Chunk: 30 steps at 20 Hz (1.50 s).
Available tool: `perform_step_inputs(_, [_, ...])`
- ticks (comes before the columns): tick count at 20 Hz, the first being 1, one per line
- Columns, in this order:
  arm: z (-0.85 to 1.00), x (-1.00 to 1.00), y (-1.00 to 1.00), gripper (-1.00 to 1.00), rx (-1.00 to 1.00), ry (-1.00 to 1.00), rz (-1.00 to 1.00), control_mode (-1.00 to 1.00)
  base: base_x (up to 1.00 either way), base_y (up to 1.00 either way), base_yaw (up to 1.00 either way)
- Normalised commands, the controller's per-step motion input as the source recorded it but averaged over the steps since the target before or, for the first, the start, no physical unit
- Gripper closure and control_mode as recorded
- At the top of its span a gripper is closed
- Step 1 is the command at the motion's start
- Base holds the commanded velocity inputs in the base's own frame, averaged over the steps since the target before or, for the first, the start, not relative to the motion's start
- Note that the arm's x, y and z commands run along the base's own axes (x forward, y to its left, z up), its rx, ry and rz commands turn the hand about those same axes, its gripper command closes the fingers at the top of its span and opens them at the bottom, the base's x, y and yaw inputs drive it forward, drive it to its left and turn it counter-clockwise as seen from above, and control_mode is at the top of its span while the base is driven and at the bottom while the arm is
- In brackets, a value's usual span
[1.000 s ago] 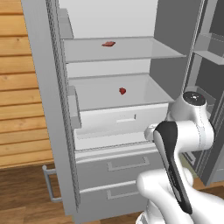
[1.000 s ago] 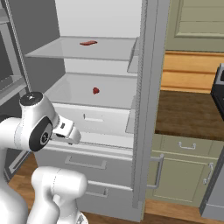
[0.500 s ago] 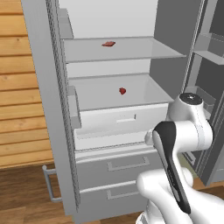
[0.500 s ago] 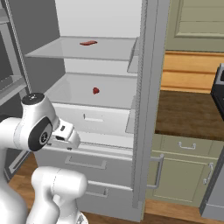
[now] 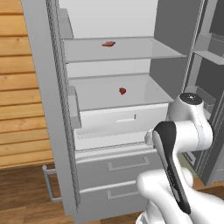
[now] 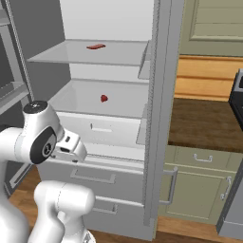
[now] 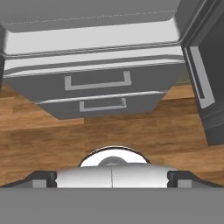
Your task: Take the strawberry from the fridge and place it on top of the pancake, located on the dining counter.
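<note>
Strawberry point(image 5: 122, 91): small bright red lump on the lower shelf point(image 5: 144, 94) inside the open fridge point(image 5: 52, 109), near the middle.
Red-brown piece point(image 5: 108, 43): flat, on the upper shelf point(image 5: 131, 50).
End effector point(image 7: 112, 177): fingers spread wide apart, holding nothing, low in front of the fridge, pointing at its two lower drawers point(image 7: 98, 83) and the wooden floor point(image 7: 131, 131).

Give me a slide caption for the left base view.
Open fridge, strawberry on its middle shelf, arm in front.
</note>
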Motion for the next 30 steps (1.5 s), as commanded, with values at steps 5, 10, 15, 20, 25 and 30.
perform_step_inputs(5, [0.00,0.04,0.03,-1.00,0.00,0.00,0.00,1.00,0.45,0.25,0.00])
perform_step_inputs(10, [0.00,0.00,0.00,-1.00,0.00,0.00,0.00,1.00,0.71,0.21,0.00])
perform_step_inputs(15, [0.00,0.00,0.00,-1.00,0.00,0.00,0.00,1.00,0.61,0.01,0.00])
perform_step_inputs(20, [0.00,0.00,0.00,-1.00,0.00,0.00,0.00,1.00,0.55,0.00,0.00])
perform_step_inputs(25, [0.00,0.05,0.00,-1.00,0.00,-0.01,0.00,-1.00,0.23,0.00,0.00])
perform_step_inputs(30, [0.00,0.55,0.00,-1.00,0.00,-0.08,0.00,-1.00,0.00,0.00,0.00])
